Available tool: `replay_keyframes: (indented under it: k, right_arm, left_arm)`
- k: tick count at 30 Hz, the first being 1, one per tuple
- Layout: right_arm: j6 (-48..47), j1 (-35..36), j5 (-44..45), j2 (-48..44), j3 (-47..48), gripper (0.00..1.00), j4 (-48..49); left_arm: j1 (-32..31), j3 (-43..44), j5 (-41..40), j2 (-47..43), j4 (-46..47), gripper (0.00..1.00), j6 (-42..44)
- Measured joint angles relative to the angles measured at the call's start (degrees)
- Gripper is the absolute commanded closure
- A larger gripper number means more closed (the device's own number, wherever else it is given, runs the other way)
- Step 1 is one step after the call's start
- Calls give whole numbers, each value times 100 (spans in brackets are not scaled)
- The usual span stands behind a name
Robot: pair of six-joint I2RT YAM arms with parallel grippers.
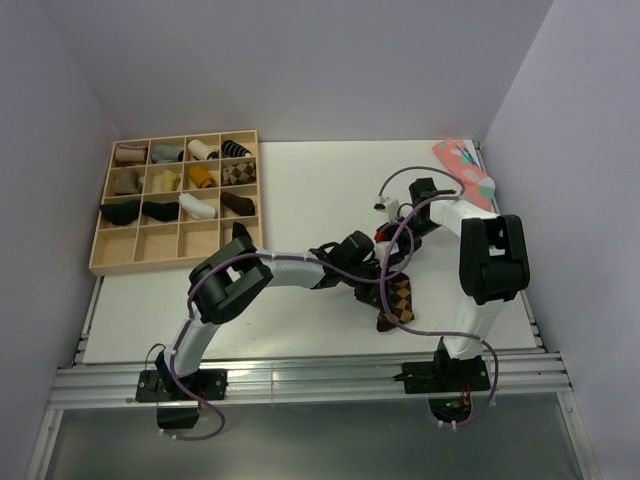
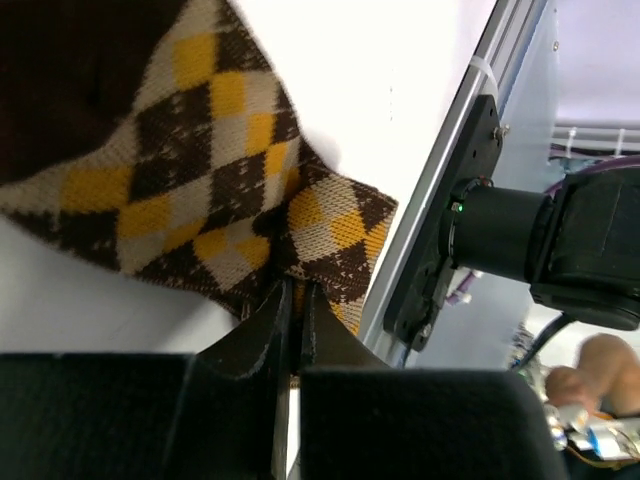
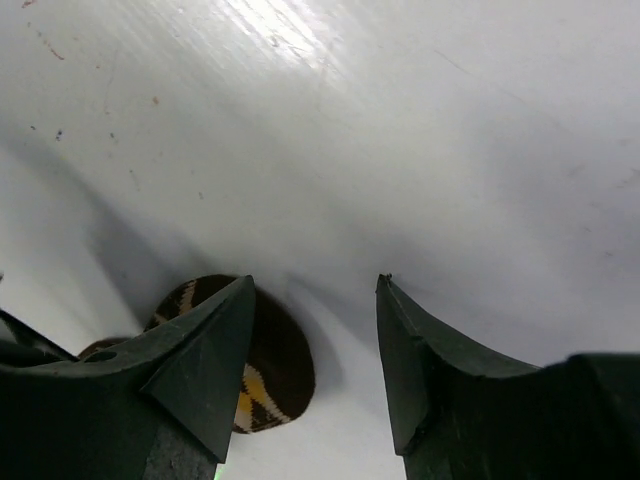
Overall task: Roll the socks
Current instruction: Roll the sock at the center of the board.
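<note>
Am pinching argyle sock edge in my left gripper, jaws almost pressed together; my right gripper hovering spread wide over tabletop.

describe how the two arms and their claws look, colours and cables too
Both the left arm and the right arm have white tubular links joined by bulky black joint housings, on black bases. A thin purple cable loops loosely along each. The left claw has matte black, flat-faced fingers. The right claw shows dark wedge-shaped fingers tapering to points. No markings are visible.
</note>
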Motion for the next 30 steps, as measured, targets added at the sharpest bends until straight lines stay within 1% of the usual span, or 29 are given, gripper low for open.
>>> replay_keyframes:
  k: [6,10,12,14,17,22,24,30]
  right_arm:
    - [153,-411,-90,-424,-181,39,264]
    - [162,-953,-308,-752,-179,41,319]
    - [-24,-1189,-417,-857,-181,41,249]
    - [-321,-1335,-533,-1029,-297,41,210]
    - [-944,-1386,-660,-1576,-824,41,109]
    - [-2194,-1384,-879,-2529,-1598,41,-455]
    - [-2669,-1384,-946,-2680,-1731,41,-704]
    - [-3943,-1384,-1078,-2704,-1851,38,-1473]
  left_arm:
    - [173,50,297,155,-133,100,-525]
    - [214,133,330,195,-323,100,-682]
    - [214,201,343,221,-422,100,-686]
    - [216,306,350,247,-584,100,-684]
    - [216,516,352,317,-883,100,-664]
    - [214,903,354,450,-1440,100,-603]
    - [214,1008,361,490,-1591,100,-568]
    - [214,1239,356,566,-1921,100,-466]
